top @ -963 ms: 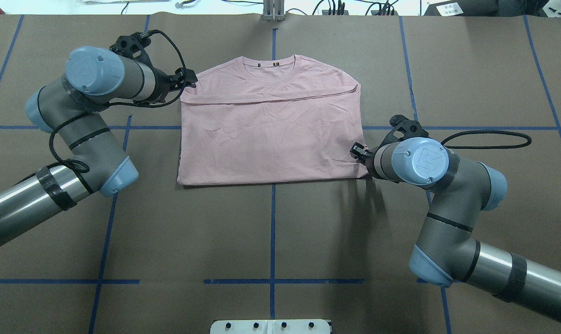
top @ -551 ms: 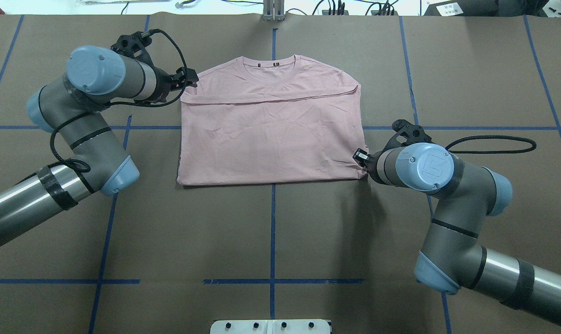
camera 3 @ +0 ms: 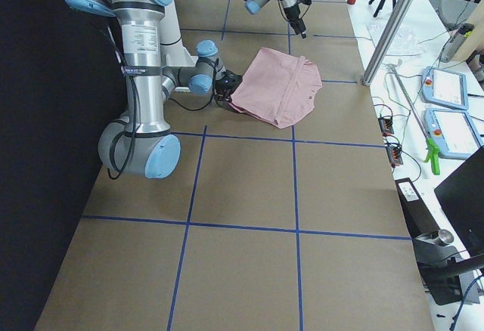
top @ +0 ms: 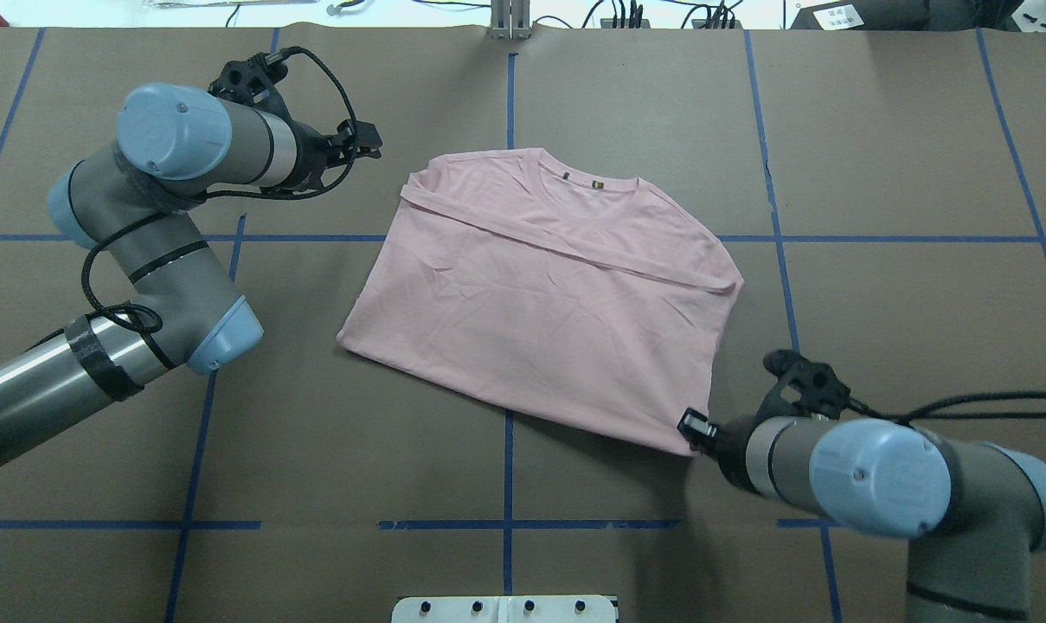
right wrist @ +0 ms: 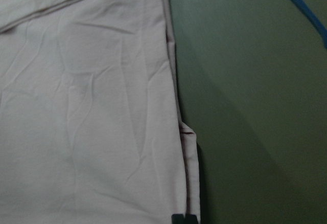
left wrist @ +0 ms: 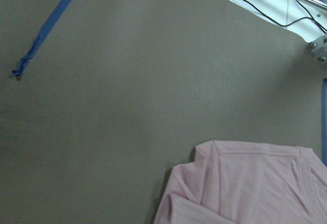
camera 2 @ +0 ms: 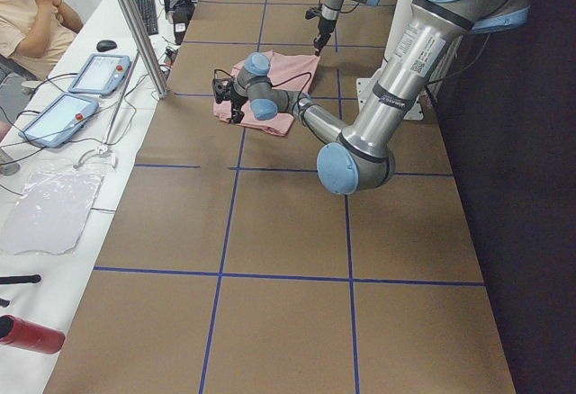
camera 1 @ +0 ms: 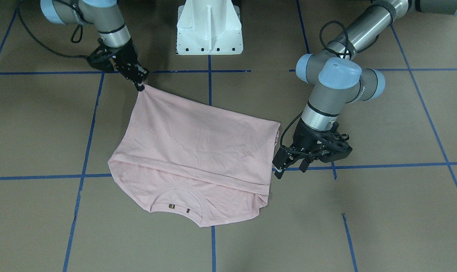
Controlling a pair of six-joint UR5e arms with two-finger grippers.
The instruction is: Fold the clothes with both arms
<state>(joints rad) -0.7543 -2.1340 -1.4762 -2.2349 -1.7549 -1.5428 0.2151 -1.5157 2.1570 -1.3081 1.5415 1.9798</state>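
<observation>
A large pale pink short-sleeved T-shirt lies folded near the middle of the brown paper-covered table. It sits skewed to the blue tape lines, with its ribbed round collar on the far side from the robot. A folded-over edge runs on a slant just below the collar.

The right gripper pinches the shirt's near corner on the robot's right, drawing that corner out to a point. The left gripper hangs beside the far corner on the robot's left, close to the side edge. It appears clear of the cloth, with its fingers spread, though only the front view shows them well.

Bare paper borders every edge of the shirt, widest toward the two table ends. The white flared pedestal base stands at the robot's edge, well apart from the cloth. Past the far edge is a white bench with cables and two tablets. A seated person is beside it.
</observation>
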